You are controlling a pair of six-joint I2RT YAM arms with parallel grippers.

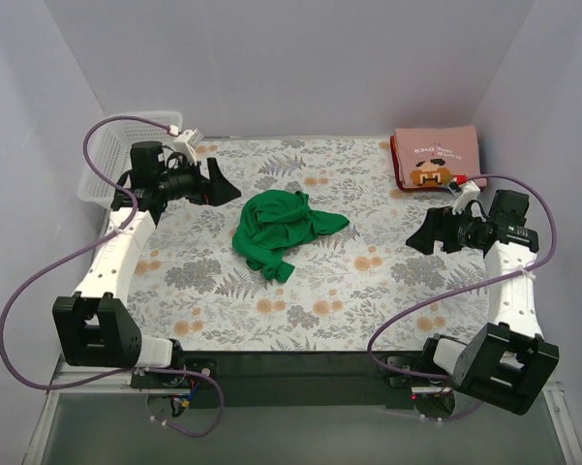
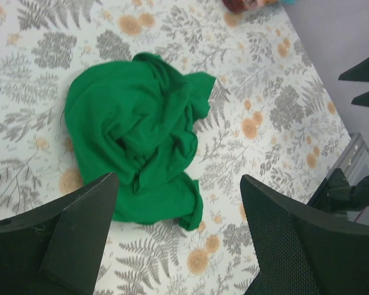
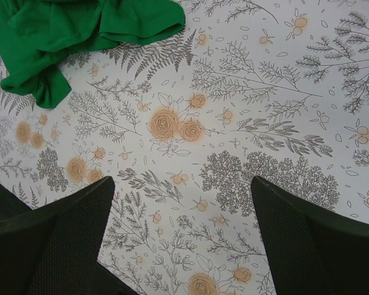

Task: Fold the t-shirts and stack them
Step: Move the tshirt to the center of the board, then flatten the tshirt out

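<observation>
The left gripper [image 1: 218, 184] and right gripper [image 1: 421, 235], both released in the top view, flank the crumpled green t-shirt [image 1: 281, 231] in the middle of the table [image 1: 368, 291], presumably for two-sided pickup; the left wrist view centres it between spread jaws, the right wrist view clips its edge.

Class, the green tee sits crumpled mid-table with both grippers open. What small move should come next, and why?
Probably lower the left gripper onto the green tee and pinch an edge to start spreading it. The tee is a crumpled heap just ahead of that open, empty gripper, and the pink tee already lies folded in the far right corner.
</observation>
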